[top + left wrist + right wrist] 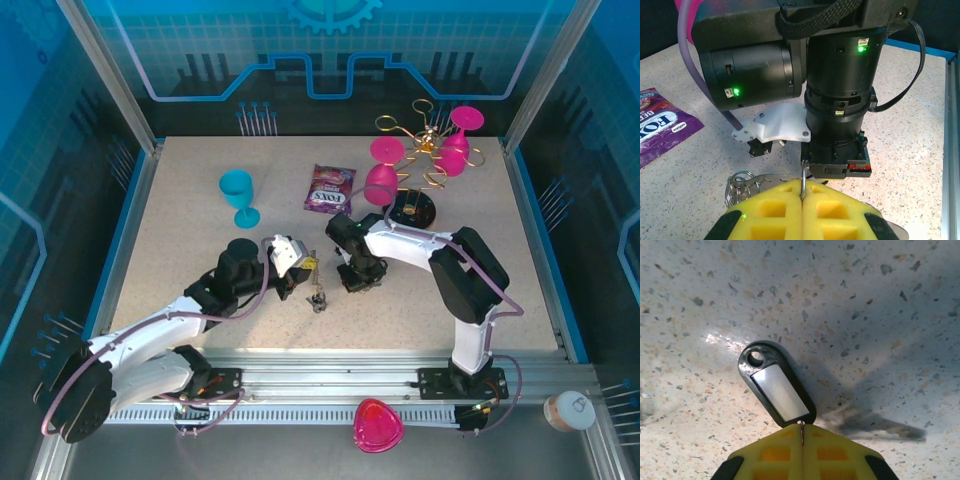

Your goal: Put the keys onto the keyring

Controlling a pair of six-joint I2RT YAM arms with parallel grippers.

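In the left wrist view my left gripper (802,196) is shut on a thin upright wire of the keyring (803,176). The ring's silvery coiled stretch (739,185) lies to the left of the yellow fingers. My right gripper (801,434) is shut on a small metal loop at the end of a key (776,386) tag. This tag is black with a pale label and hangs just over the speckled table. From above, the left gripper (303,266) and right gripper (350,278) face each other mid-table. A small dark cluster of keys (318,299) lies between and just in front of them.
A blue goblet (238,193) and a purple candy packet (330,188) sit behind the grippers. Pink goblets hang on a gold wire rack (425,148) at the back right. The right arm's wrist (840,100) stands just to the right of the left gripper.
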